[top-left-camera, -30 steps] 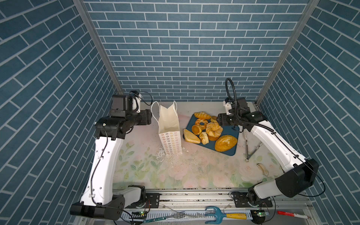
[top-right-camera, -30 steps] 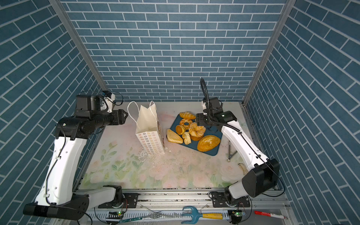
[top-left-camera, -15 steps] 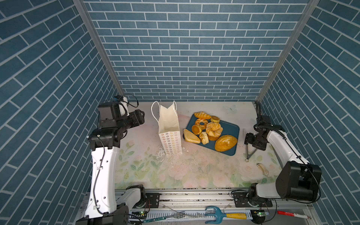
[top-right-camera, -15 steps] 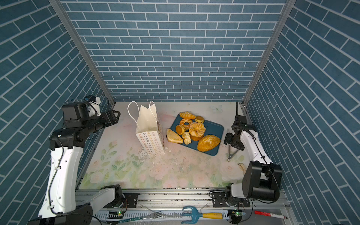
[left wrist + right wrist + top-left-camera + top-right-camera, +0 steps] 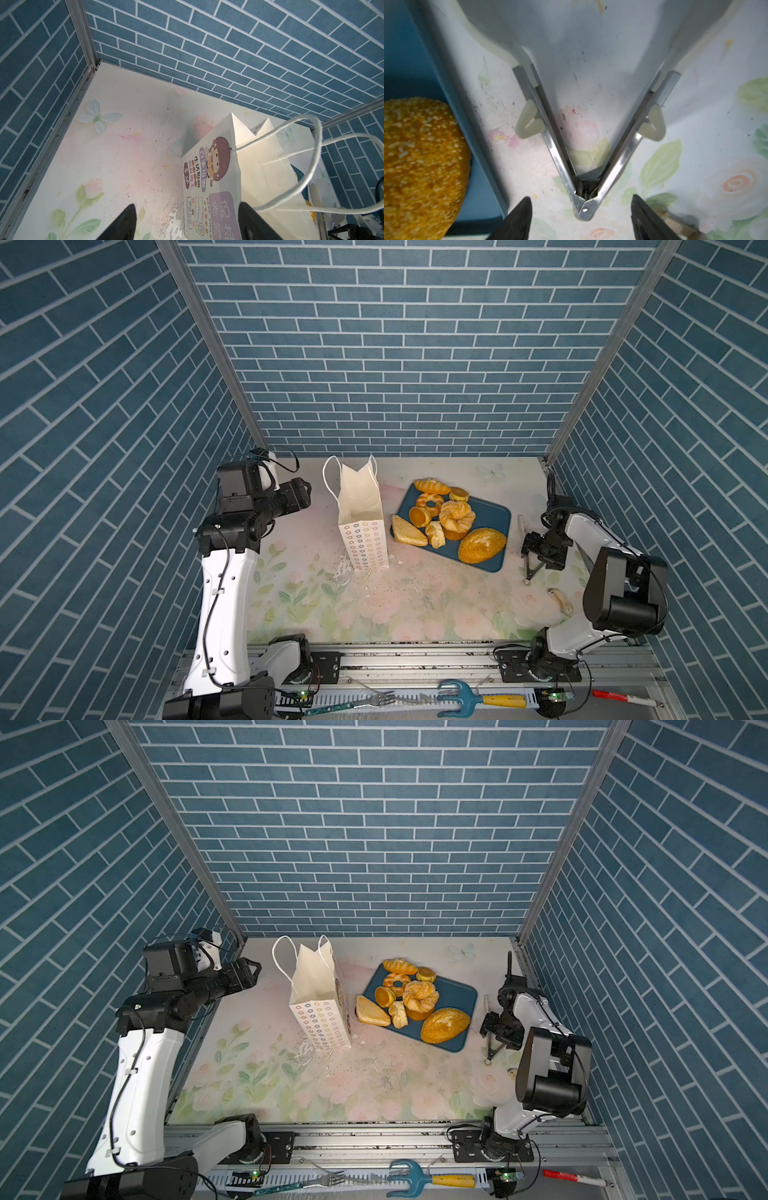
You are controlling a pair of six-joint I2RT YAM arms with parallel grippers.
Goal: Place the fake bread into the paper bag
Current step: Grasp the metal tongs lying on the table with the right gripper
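White bag (image 5: 360, 510) set upright beside blue tray (image 5: 496, 512); bread (image 5: 456, 516) piled on tray. Left gripper (image 5: 186, 205) spread wide near bag, empty. Right gripper (image 5: 581, 200) parted over metal tongs (image 5: 552, 143), likewise empty.

You'll find readable print only on the paper bag (image 5: 209, 172), in the lower middle of the left wrist view. On its broad face, running sideways, "KEEP SMILE" stands next to a smaller line, "FIGHTING FIGHTING". Above those, beside the cartoon girl (image 5: 219, 158), are columns of Chinese characters. The black column looks like 生活明朗. You can't make out the purple labels and the red characters.
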